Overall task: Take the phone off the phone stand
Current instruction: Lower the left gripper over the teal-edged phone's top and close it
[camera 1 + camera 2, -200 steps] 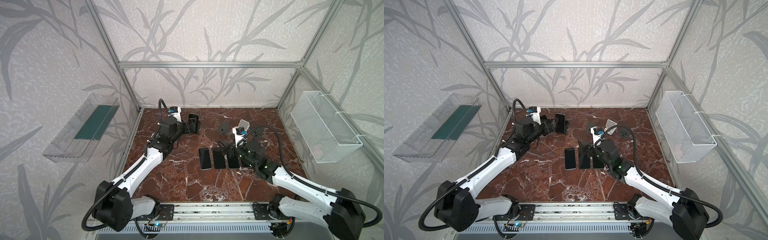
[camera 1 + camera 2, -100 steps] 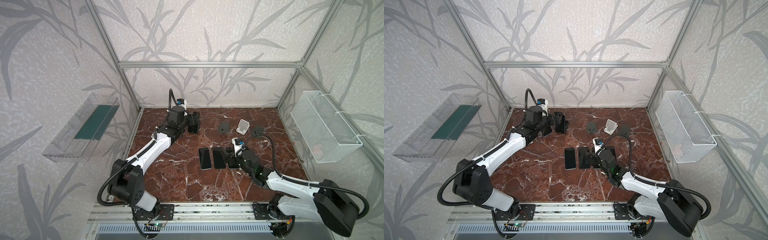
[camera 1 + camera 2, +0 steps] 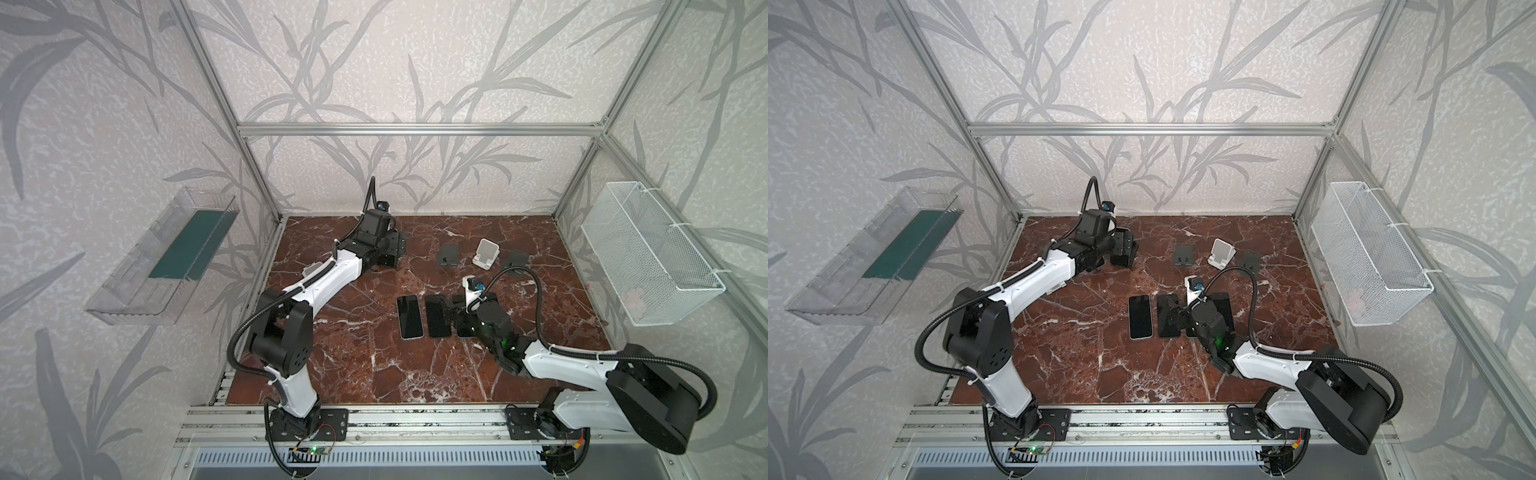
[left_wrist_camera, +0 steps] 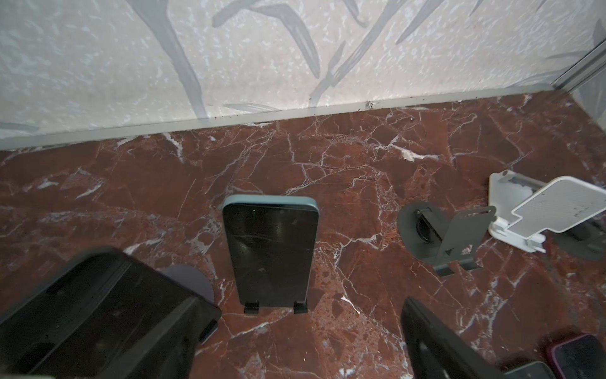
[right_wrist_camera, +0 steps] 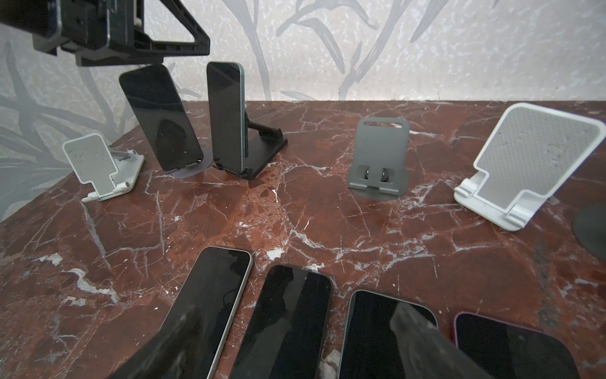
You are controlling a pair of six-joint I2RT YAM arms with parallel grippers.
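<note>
The table (image 3: pixel 353 374) is polished red-brown marble with white veins, hard and slick. Every position below is given from the black stand (image 5: pixel 265 147), which sits toward the table's back left corner.

The left end effector (image 4: pixel 310 311) faces the front of the black stand. Its jaws are wide apart and empty. Its matte black fingers (image 4: pixel 98 321) flank the stand without touching it.

The right end effector (image 5: pixel 296 311) is well apart from the black stand, toward the front and right. Its jaws are also apart and hold nothing. It is poised over a row of flat phones (image 3: pixel 409 318).

The phone (image 4: pixel 270 252) is the item to remove. It stands on its short edge in the black stand, leaning back.
- **Build:** a flat rigid slab with rounded corners, a glossy dark glass face and a teal metal rim.
- **Handling, as judged:** moderately heavy for its size, stiff, slippery on both faces and liable to crack or scratch.
- **Recommended hold:** the two long rims above mid-height, where the jaws have clearance.

A second phone (image 5: pixel 160 118) is propped just beside the black stand on its own round-based stand.

A grey stand (image 5: pixel 380 157) of sheet metal and a white stand (image 5: pixel 531 164) of textured plastic, both empty, lie to the right of the black stand. A smaller white stand (image 5: pixel 101 167) lies beyond the second phone.

The black stand itself is matte and folding, with a hinged back strut. Two small lips (image 4: pixel 252 308) cup the phone's bottom edge. Judged risk: the light stand may drag along unless the phone is lifted clear of the lips first.
</note>
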